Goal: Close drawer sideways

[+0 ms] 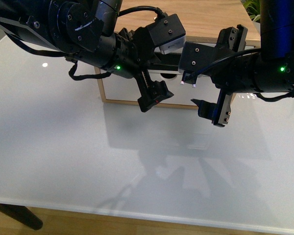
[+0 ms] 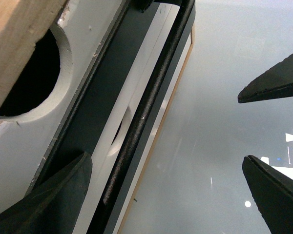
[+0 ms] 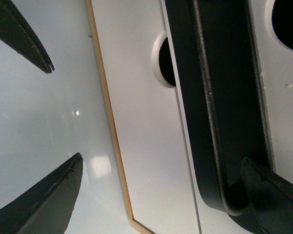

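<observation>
Black fingers (image 3: 44, 195) of both grippers are spread wide with nothing between them. One finger of the right gripper (image 3: 161, 160) sits at the end of the bar handle (image 3: 210, 97), though I cannot tell if it touches. The left gripper (image 2: 166, 158) has the handle between its fingers. The drawer (image 3: 136, 122), white-fronted and notched, sits in the wood-edged cabinet (image 1: 118, 101). A glossy white table (image 1: 88, 161) spreads around the cabinet, and wooden floor (image 1: 88, 223) shows past the table edge farthest from the cabinet.

Glossy white counter (image 1: 63, 161), wood-framed white cabinet (image 1: 121, 90) standing at its far side, shadows on the surface in front
</observation>
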Motion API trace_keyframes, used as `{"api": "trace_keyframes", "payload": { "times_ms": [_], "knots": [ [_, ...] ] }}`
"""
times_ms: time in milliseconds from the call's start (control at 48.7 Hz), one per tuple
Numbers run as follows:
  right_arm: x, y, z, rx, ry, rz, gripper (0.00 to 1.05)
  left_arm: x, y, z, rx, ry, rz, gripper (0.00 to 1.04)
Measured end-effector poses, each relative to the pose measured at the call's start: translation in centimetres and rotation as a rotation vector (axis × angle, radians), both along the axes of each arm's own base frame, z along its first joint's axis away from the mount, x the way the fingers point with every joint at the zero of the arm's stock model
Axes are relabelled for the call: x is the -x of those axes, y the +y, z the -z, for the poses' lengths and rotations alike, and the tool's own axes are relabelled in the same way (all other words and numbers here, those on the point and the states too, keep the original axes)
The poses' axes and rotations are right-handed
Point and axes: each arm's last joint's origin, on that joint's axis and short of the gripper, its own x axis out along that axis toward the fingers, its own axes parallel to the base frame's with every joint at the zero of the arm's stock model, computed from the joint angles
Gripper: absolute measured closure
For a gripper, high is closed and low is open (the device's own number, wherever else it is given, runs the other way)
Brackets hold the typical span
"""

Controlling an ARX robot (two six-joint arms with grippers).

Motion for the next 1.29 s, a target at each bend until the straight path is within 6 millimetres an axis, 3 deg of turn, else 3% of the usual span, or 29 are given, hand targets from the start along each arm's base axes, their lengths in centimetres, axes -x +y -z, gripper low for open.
{"api": "trace_keyframes", "payload": {
  "times_ms": [473,575,760,863,986,1151,1212,1295],
  "knots": [
    [1.0,-0.8,-0.7,-0.041,-0.021,0.08,0.09,0.7,0.4,-0.3,0.028,-0.025,-0.061,0.09],
    [2.0,-2.0,-1.4,-0.07,-0.03,0.127,0.09,1.3,1.5,-1.4,0.049,-0.042,-0.112,0.09],
    [4.7,-2.7,-3.8,-0.173,-0.07,0.165,0.09,2.9,3.7,-5.3,0.142,-0.109,-0.192,0.09],
    [7.1,-3.1,-5.7,-0.26,-0.106,0.195,0.09,5.0,5.8,-8.4,0.238,-0.145,-0.248,0.09],
    [9.8,-3.6,-6.9,-0.348,-0.127,0.234,0.09,7.5,8.2,-10.6,0.33,-0.16,-0.326,0.09],
    [15.5,-4.2,-8.7,-0.483,-0.23,0.378,0.09,14.2,14.1,-14.0,0.598,-0.157,-0.546,0.09],
    [16.3,-4.2,-8.9,-0.538,-0.26,0.434,0.11,16.3,15.5,-14.6,0.63,-0.243,-0.733,0.15],
    [17.3,-5.0,-8.5,-0.8,-0.375,0.612,0.26,19.9,17.9,-14.3,0.633,-0.349,-1.003,0.31]
  ]
}}
